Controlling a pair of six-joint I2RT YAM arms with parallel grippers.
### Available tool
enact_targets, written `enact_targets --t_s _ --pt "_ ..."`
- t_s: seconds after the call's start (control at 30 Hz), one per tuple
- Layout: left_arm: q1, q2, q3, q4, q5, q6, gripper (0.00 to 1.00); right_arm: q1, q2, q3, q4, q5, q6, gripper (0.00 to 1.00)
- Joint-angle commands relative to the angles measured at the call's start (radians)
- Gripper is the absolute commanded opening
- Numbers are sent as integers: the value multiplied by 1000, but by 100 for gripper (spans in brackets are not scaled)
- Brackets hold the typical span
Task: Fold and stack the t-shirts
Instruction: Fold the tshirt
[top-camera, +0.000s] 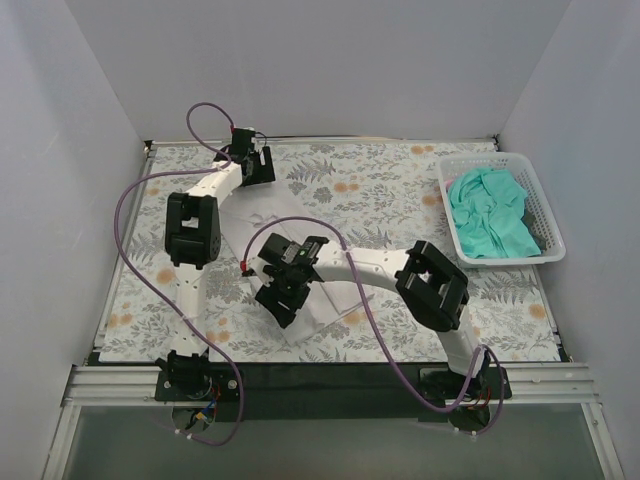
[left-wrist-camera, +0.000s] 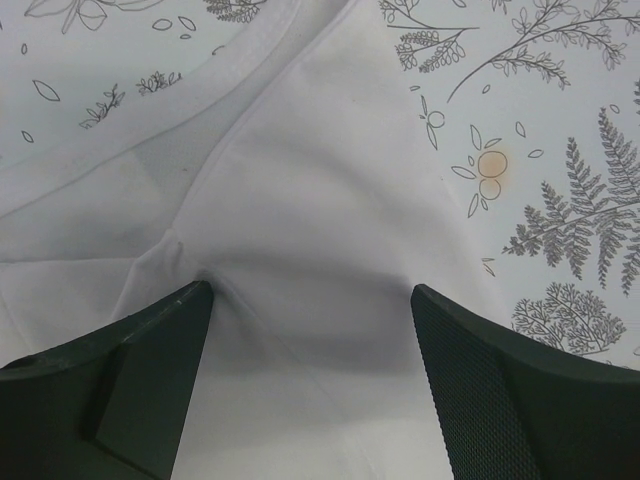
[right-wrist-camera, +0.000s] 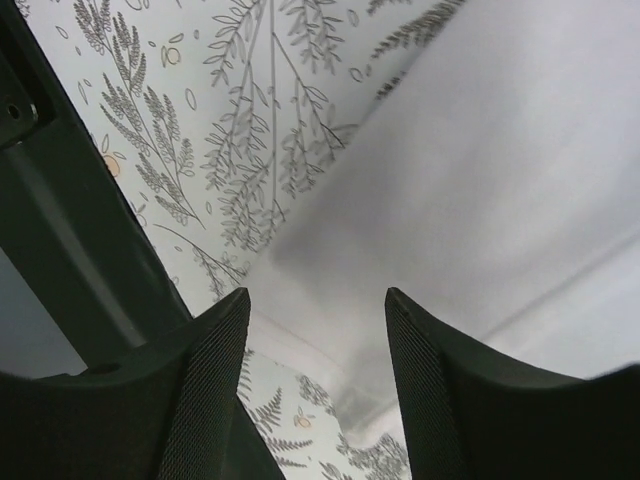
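White t-shirt (top-camera: 325, 310): plain, soft, spread mostly flat at centre of top view, running from upper left to lower centre; seam line and shallow wrinkles show in left wrist view. Teal-green t-shirt (top-camera: 490, 215): crumpled heap, unfolded, inside basket (top-camera: 545, 215), upper right of frame.

This is a robot lab's test cell: plain white panel walls (top-camera: 90, 90) box in a leaf-print-covered table (top-camera: 380, 190), where a left arm (top-camera: 190, 230) and a right arm (top-camera: 430, 285) stand bolted to an aluminium rail (top-camera: 330, 381), trailing purple cables (top-camera: 116, 212).
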Motion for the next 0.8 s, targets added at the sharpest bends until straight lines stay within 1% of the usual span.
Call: enact_targets --t_s 0.0,0.07,0.1,0.13,0.2,0.23,0.3,0.33,0.4,0.47,0.53,0.57,0.63,0.67,0.77 --pt "-5 -111 -18 -27 22 -30 75 -29 -125 16 -42 100 -17 55" --pt "-7 -211 -41 -28 18 -50 77 -54 -192 -25 -42 156 -15 58" --pt "-8 -246 -84 -30 18 -65 78 -64 -216 -41 -42 175 -14 58" --pt "-10 -331 -108 -30 19 -94 78 -92 -239 -59 -41 190 -11 58" --pt "-15 -415 -170 -33 13 -126 79 -126 -300 -106 -41 222 -8 58" --pt "-15 -489 -232 -37 2 -165 79 -146 -315 -123 -39 224 -8 58" --pt "-16 -565 -288 -66 -10 -209 79 -207 -355 -177 -29 227 -11 56" --pt "-16 -632 -355 -77 -25 -253 79 -250 -363 -192 -25 227 -15 55" --pt "-18 -692 -432 -106 -28 -298 79 -288 -375 -235 -13 226 -17 50" --pt "-21 -778 -555 -119 -13 -364 77 -336 -383 -261 2 226 -17 45" --pt "-24 -830 -636 -114 7 -396 73 -368 -383 -289 18 229 -17 43" --pt "-28 -866 -715 -103 12 -403 73 -376 -377 -294 19 239 -17 42" --pt "-31 -881 -774 -70 4 -401 71 -388 -369 -311 30 253 -17 42" --pt "-31 -881 -796 -64 -5 -398 71 -390 -363 -320 36 253 -17 41" --pt "-31 -832 -788 -30 -45 -387 68 -390 -348 -350 68 239 -5 39"
